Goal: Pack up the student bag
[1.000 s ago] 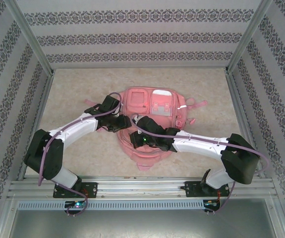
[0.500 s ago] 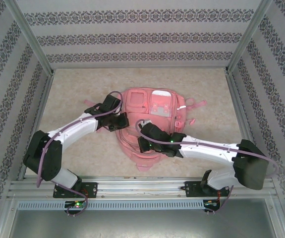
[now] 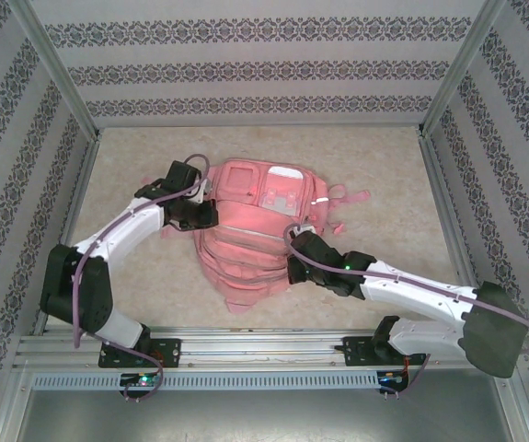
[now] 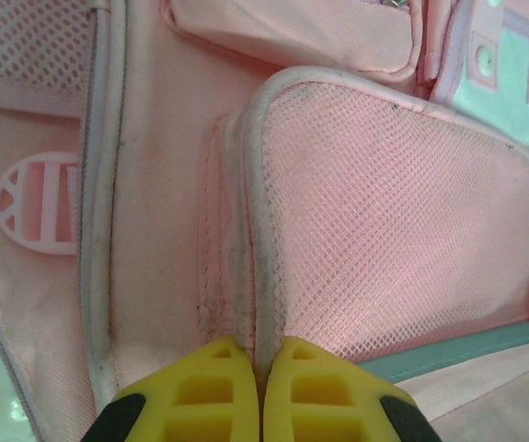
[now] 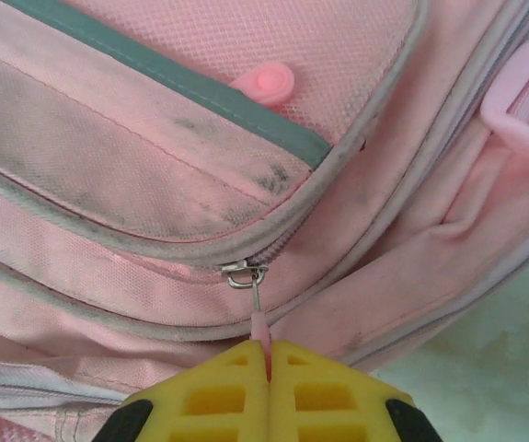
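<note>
Zipper pull [image 5: 258, 296] of student bag [image 5: 154, 138] between right jaws, wrist close-up.

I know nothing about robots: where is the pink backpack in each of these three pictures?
Top external: the student bag lies mid-picture on the table.
Left wrist: its mesh pocket close up, edge pinched by the left gripper.
Right wrist: its zipped pockets close up, the right gripper pinching a zip pull.
Shared landmark: pale piping along the pocket edges.

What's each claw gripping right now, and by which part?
The right claw holds the student bag by its pink zipper pull tab. The left claw is shut at the mesh pocket's piped edge, apparently pinching it.
</note>
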Controlling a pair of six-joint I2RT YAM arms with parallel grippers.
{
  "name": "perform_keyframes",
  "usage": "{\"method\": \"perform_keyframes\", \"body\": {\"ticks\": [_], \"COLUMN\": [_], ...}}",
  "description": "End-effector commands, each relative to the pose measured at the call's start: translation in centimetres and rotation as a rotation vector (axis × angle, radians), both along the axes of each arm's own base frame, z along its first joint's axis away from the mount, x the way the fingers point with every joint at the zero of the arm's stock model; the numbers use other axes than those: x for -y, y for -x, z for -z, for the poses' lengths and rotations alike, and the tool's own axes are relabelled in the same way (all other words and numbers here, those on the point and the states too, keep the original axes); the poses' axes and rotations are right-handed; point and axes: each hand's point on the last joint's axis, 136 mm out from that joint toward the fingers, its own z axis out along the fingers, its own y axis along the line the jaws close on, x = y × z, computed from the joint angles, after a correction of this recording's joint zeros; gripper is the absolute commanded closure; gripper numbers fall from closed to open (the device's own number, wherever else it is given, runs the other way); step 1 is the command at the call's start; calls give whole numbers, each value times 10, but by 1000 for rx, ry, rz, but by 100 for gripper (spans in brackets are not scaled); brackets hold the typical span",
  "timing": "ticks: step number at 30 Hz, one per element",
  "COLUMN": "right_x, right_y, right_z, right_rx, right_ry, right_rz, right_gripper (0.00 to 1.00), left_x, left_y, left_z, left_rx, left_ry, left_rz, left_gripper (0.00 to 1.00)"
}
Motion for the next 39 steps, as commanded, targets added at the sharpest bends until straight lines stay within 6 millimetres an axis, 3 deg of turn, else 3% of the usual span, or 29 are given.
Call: {"method": "perform_keyframes", "body": {"ticks": [1,7,9,12,16,19,22,25,30,36,39], "right_x": [15,-45,-70,-106,-134,-140,-140,-136,-127,-122,-121], "right_y": [13,6,2,-4,-12,-11,-5,3,12,19,25], "right_z": [17,-6,-15,-27,-34,-32,-25,-16,-5,3,8], "right_rx": [-55,-58,-57,-60,-60,-67,-97,-124,-149,-159,-166], "right_ry": [64,-73,-110,-145,-172,-186,-189,-183,-166,-160,-156], "right_rz": [-37,-153,-187,-241,-268,-270,-272,-273,-262,-239,-246], "right_gripper": [100,100,100,100,100,100,100,100,100,100,100], "left_x": [-33,-46,-52,-64,-73,-62,-44,-22,21,23,9], "left_y": [-35,-87,-94,-76,-30,6,24,24,14,12,12], "left_z": [-3,-9,-13,-10,-3,6,7,4,10,35,48], "left_rx": [41,6,-8,-104,-195,-242,-231,-189,-179,-171,-151], "left_ry": [-115,-187,-200,-203,-183,-109,-61,-4,42,-3,-81], "left_rz": [56,20,-33,-174,-281,-336,-385,-442,-450,-497,-500], "left_gripper": [100,80,75,70,70,70,68,62,60,62,78]}}
